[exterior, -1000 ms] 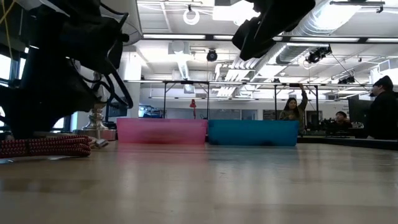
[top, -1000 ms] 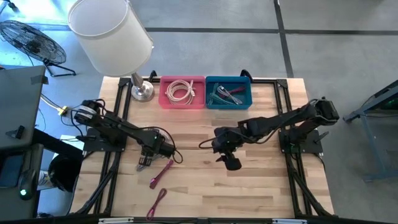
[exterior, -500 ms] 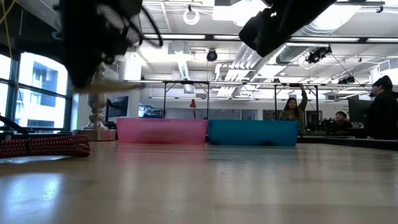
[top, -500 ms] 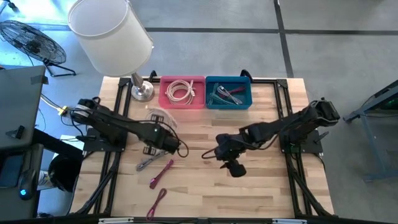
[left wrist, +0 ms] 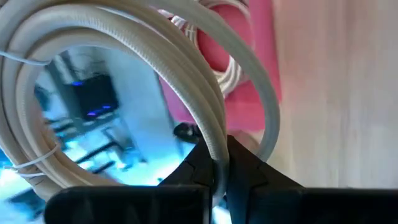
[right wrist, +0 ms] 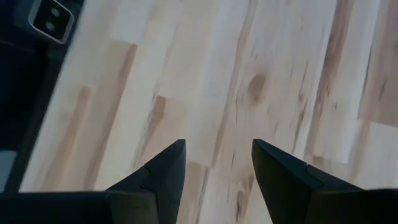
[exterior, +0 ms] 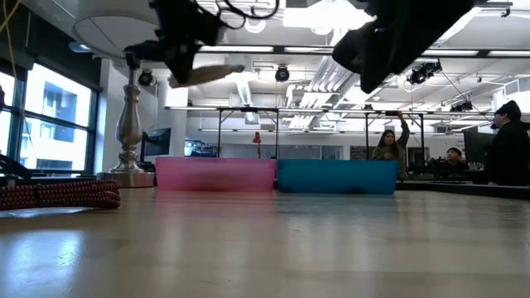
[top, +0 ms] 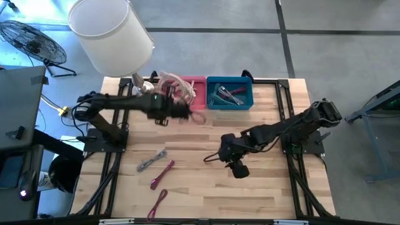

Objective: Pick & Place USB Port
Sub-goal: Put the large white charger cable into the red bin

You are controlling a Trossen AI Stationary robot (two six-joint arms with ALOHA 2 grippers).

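My left gripper (top: 182, 111) is raised beside the pink bin (top: 199, 100) and is shut on a coil of white cable (top: 167, 84). In the left wrist view the coil (left wrist: 124, 56) loops up from the fingers with the pink bin (left wrist: 261, 68) behind it. In the low view this gripper (exterior: 189, 48) is high above the table. My right gripper (top: 234, 166) is open and empty above the table's middle; its fingers (right wrist: 163, 171) stand apart over bare wood. A blue bin (top: 229, 94) holding cables stands next to the pink one. My left gripper pinches several strands of the white coil at one place on its loop (left wrist: 217, 163) between its two fingers. The fingers lie across the strands. The coil is lifted clear of the table, and its loop reaches out beyond the fingertips.
A grey cable (top: 150, 161) and two red cables (top: 162, 174) (top: 157, 203) lie on the table's near left. A lamp with a white shade (top: 109, 34) stands at the far left corner. In the low view a red braided cable (exterior: 58, 194) lies at the left. People are in the room beyond.
My left gripper has risen from low over the near-left cables and swung toward the far edge, to the pink bin, carrying the white coil clear of the table. The grey cable stays on the table. My right gripper has shifted slightly toward the near edge.
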